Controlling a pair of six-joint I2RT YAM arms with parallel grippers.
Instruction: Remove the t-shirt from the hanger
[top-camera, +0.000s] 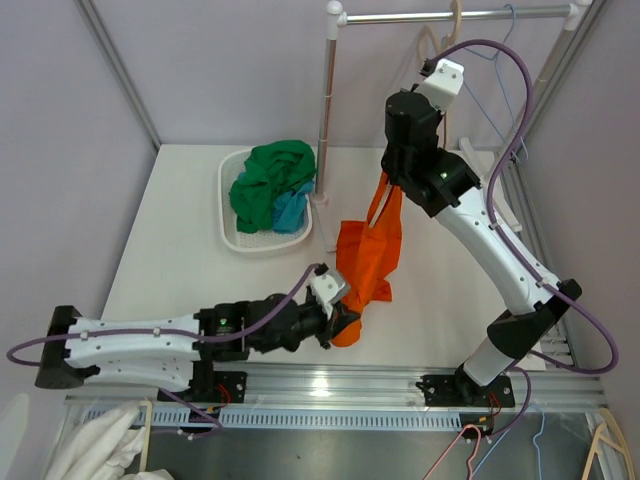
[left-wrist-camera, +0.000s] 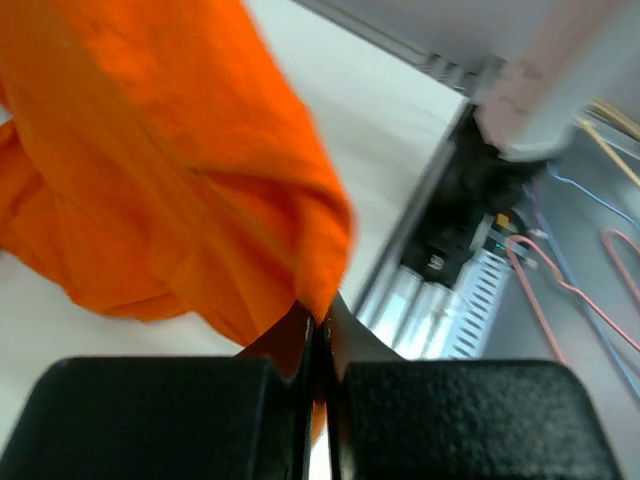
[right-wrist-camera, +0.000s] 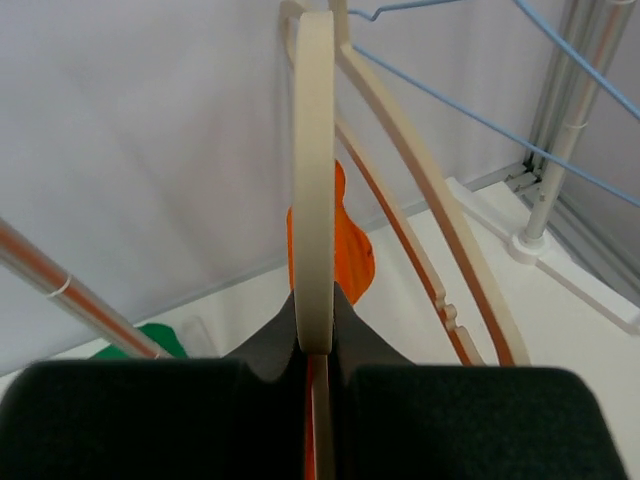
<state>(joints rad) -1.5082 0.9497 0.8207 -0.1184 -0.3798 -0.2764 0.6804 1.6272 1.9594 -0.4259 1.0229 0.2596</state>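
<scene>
Low, left arm (top-camera: 130, 340) pinching t-shirt (top-camera: 365, 255), right arm (top-camera: 480, 235) raised

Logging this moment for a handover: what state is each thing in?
t-shirt: hanging from the hanger, low edge pinched.
hanger: clamped, shirt on it.
left tool: shut on the t-shirt.
right tool: shut on the hanger.
basket: holding green and blue clothes.

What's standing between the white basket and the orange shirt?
The clothes rack's white pole stands between the basket and the orange t-shirt, seen in the top view.
</scene>
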